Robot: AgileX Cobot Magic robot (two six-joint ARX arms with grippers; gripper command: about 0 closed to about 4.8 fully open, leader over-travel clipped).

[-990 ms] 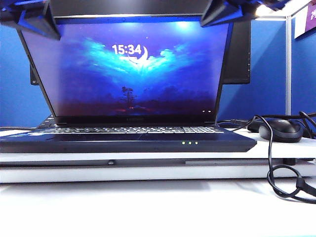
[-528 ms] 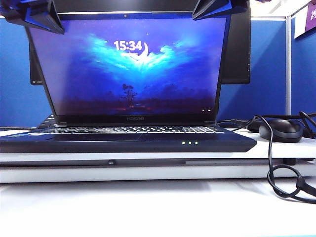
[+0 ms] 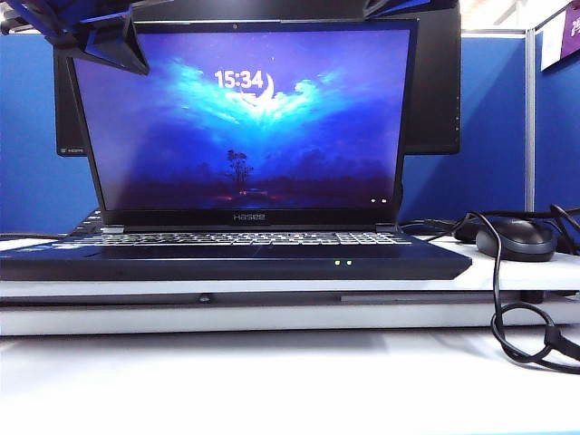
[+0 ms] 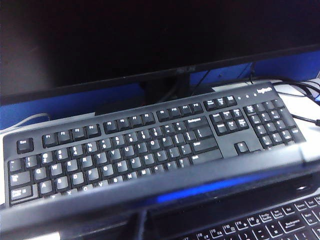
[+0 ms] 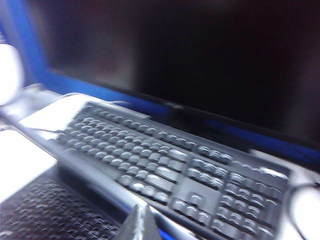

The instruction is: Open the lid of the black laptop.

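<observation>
an office workstation. blue fabric partition panels [image 3: 471, 136] with a pale metal post [image 3: 528, 118] close off the back, as in a cubicle. a white counter [image 3: 272, 381] carries a laptop [image 3: 236, 254] with its screen lit, a wired mouse [image 3: 515, 238] with loose black cables [image 3: 526, 335], and behind the laptop a larger black monitor [image 4: 125, 40] with a separate black keyboard [image 4: 150, 142] in front of its stand. a purple sign [image 3: 560, 36] hangs on the partition at the far right.

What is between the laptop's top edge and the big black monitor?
In the left wrist view, a separate black keyboard lies between the lid and the monitor.
</observation>
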